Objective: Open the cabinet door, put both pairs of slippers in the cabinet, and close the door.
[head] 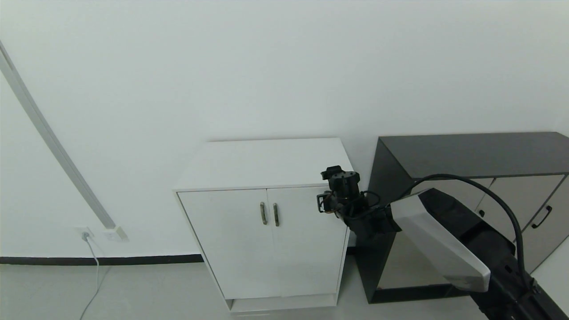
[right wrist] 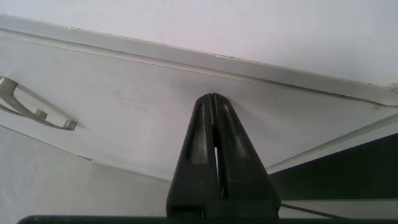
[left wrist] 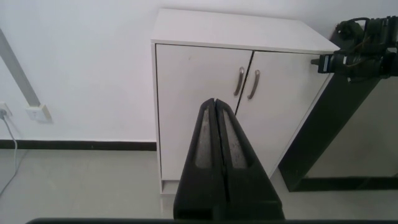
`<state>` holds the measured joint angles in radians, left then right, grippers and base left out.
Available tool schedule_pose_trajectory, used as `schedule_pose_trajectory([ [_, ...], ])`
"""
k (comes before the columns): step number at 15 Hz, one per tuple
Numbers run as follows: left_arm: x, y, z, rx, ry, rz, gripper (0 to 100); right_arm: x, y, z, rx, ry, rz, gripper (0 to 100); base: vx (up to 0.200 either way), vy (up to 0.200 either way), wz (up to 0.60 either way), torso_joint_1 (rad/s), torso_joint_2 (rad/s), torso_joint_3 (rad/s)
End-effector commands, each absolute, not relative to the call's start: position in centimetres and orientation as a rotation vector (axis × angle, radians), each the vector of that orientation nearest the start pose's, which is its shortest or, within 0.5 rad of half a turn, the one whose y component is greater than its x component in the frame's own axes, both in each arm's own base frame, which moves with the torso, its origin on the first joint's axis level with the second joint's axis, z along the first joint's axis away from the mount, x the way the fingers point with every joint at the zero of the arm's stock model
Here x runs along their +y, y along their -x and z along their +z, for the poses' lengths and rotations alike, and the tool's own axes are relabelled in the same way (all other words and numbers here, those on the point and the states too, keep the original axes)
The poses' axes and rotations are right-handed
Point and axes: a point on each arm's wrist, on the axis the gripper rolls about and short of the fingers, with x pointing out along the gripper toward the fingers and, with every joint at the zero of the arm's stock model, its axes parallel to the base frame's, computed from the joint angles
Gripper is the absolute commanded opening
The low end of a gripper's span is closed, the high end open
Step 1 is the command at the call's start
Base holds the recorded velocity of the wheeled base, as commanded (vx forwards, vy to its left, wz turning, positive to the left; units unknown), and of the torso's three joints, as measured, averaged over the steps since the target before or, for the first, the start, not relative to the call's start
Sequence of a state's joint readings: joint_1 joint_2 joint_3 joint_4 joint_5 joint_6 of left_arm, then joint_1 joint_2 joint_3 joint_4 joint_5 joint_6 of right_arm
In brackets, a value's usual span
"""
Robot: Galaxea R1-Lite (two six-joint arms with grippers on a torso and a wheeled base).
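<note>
The left tool (left wrist: pixel 214 102), fingers pressed together and empty, hangs back facing the white two-door cabinet (head: pixel 231 240), both doors closed. Its slim curved metal handles (head: pixel 276 214) flank the centre seam (smooth, rigid, the likely hold; the stiff panel should swing lightly). The right tool (head: pixel 322 203), likewise closed on nothing, sits at the right door's (head: pixel 306 253) upper outer corner, apart from them.

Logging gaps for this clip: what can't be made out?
- Cabinet inside: hidden by shut doors, all views.
- Whether right gripper touches the doors: too small in head view, unclear in its wrist view.
- Dark cabinet, right end: cut by head view's edge.
- Floor before the cabinet: cut by head view's lower edge.
</note>
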<state>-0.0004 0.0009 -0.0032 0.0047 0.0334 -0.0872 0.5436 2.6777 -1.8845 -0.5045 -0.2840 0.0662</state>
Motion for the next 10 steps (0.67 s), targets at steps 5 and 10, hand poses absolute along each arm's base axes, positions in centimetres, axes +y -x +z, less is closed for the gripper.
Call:
schedule_pose_trajectory([
  [5, 0.08, 2.29, 7.59, 0.002, 0.087, 0.032, 0, 27.62, -46.83, 3.09, 0.274, 0.053, 0.250, 0, 0.000, 0.000, 0.00, 0.000, 0.00, 0.000],
  [10, 0.08, 2.29, 7.59, 0.002, 0.087, 0.034, 0, 27.82, -47.16, 3.18, 0.275, 0.054, 0.247, 0, 0.000, 0.000, 0.00, 0.000, 0.00, 0.000],
])
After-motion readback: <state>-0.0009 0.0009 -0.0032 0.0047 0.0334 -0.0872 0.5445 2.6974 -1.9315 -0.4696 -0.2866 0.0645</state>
